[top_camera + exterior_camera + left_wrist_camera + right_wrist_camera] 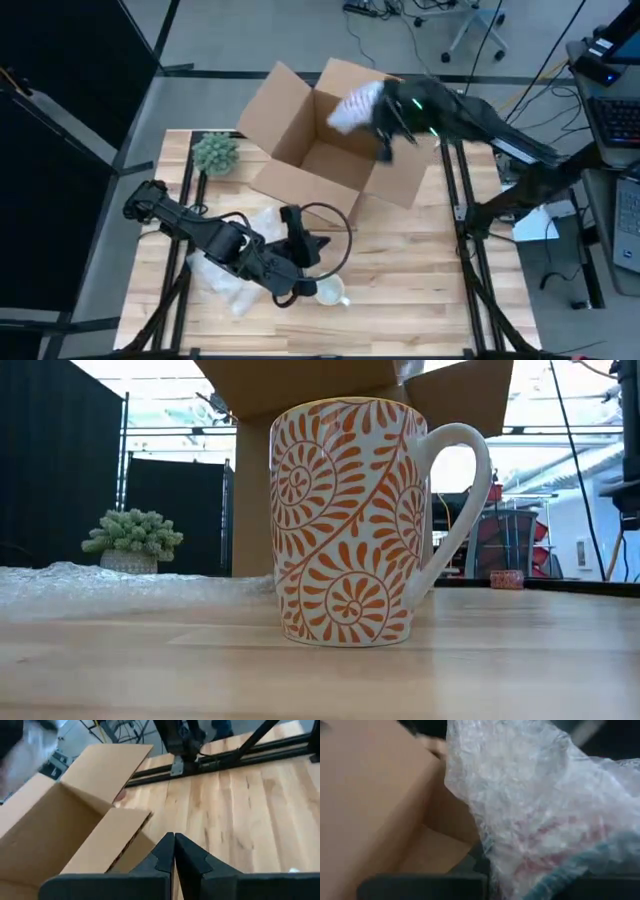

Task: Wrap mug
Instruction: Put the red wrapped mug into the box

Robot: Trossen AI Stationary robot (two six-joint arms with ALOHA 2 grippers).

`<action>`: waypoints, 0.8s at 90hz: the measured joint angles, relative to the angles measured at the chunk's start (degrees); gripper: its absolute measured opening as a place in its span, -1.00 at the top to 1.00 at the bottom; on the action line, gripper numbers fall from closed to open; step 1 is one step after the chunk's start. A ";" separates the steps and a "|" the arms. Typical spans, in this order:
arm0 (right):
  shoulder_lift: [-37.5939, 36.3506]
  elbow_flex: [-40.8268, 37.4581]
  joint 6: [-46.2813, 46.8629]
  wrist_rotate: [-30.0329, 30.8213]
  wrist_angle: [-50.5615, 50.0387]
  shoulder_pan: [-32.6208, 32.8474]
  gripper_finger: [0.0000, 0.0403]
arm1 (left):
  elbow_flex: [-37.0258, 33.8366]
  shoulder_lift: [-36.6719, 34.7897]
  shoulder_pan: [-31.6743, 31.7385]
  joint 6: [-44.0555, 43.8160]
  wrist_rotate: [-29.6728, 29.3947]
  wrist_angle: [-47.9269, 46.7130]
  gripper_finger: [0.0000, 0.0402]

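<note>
Nearest the low camera stands the mug (375, 520), white with an orange scroll pattern, upright on the bare wooden table (520, 660), handle to the picture's right — unwrapped. In the high view it (331, 291) sits at the near edge of the table, partly under the left arm. Just beside it, toward the left, a loose sheet of bubble wrap (232, 262) lies flat on the wood; the mug is next to this sheet, not on it.

The left gripper (297, 240) rests low over the table between mug and box; the left wrist view shows its fingers (187, 857) pressed together with nothing between them.

Farther back, the open cardboard box (322, 160) stands with its flaps spread, and a small potted plant (215, 153) sits near the table's far left corner.

Farthest, the right gripper (385, 125) hangs above the box's far edge, clamped on a bundle (355, 103) of bubble wrap; through the plastic the right wrist view shows blurred red and teal (555, 840) — what is inside cannot be identified.

Judged step: one wrapped item is being placed in the box, while the orange mug's wrapping has not begun. The next move likely calls for lowering the bundle clear of the flaps, then setting the mug onto the sheet.
</note>
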 joint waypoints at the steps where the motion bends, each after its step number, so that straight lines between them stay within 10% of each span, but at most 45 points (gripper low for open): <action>1: 0.74 -0.01 0.10 -0.59 -0.06 -0.95 0.93 | 0.00 -0.01 0.00 0.00 0.01 -0.05 1.00; 19: 13.25 0.00 1.15 -8.44 -5.14 -9.29 0.93 | 0.00 -0.02 0.20 0.04 0.04 -0.45 1.00; 72: 31.41 -0.09 1.56 -9.38 -11.49 -6.82 0.84 | 0.00 -0.02 0.26 0.04 0.68 -1.01 1.00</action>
